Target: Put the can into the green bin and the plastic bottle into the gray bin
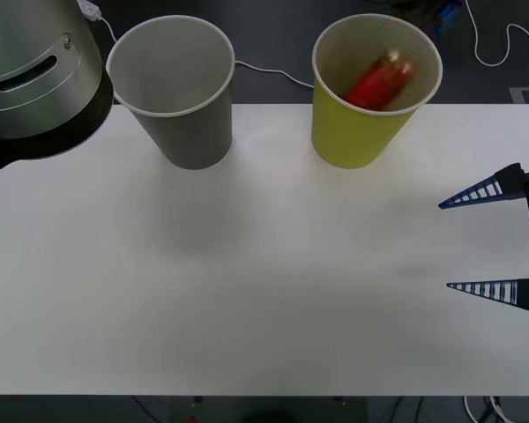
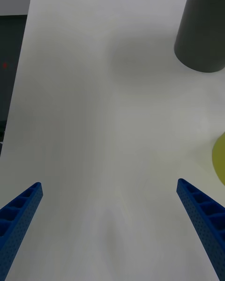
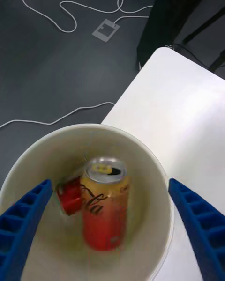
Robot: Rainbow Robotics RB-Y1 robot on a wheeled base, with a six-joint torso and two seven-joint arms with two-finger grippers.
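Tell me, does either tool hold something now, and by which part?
Nothing is held. The right tool is open above the bare table. The left tool is open over the green bin, and the can is inside.

my ribbed blue fingers point(image 3: 26, 215), a gold-topped orange-red can point(image 3: 104, 206), a yellow-green bin point(image 1: 357, 132), a gray bin point(image 1: 189, 128).

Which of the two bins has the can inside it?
The green bin, on the robot's right side, holds the can; the gray bin beside it looks empty.
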